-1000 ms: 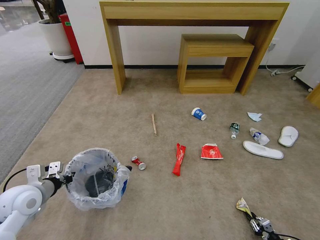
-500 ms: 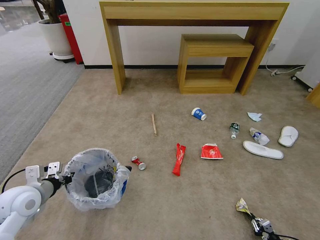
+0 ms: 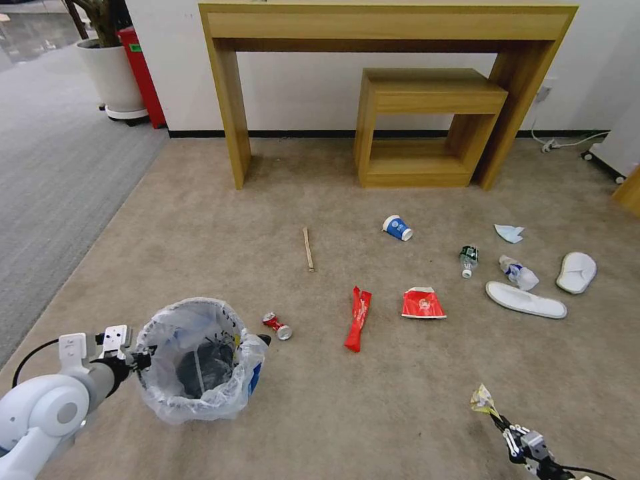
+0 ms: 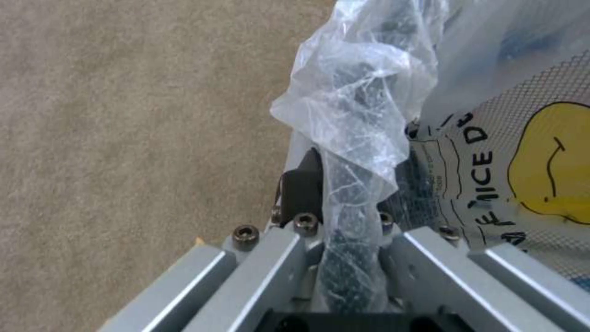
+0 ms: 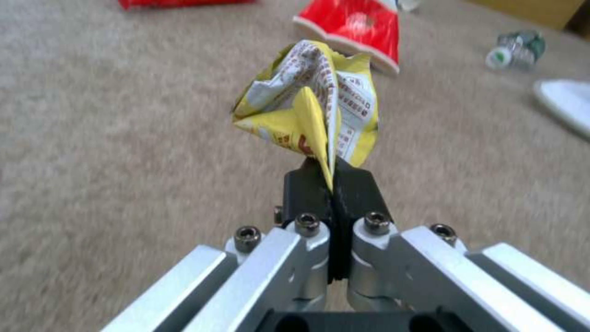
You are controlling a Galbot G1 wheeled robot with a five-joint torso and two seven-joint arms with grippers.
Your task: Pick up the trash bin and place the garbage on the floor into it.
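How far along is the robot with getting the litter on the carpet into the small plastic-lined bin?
Early. The left gripper is clamped on the rim of the bag-lined trash bin. The right gripper pinches the crumpled yellow wrapper, not yet binned. On the beige carpet lie the crushed red can, long red wrapper, flat red wrapper, wooden stick, blue-white paper cup, two small bottles, mask and white slippers.

This looks like an office or staged test room: beige carpet [image 3: 200, 220] meets grey carpet [image 3: 47, 180], a bare wooden console table [image 3: 387, 27] with a smaller one [image 3: 427, 100] nested under it stands against a white wall [image 3: 300, 93], beside a potted plant [image 3: 110, 73].
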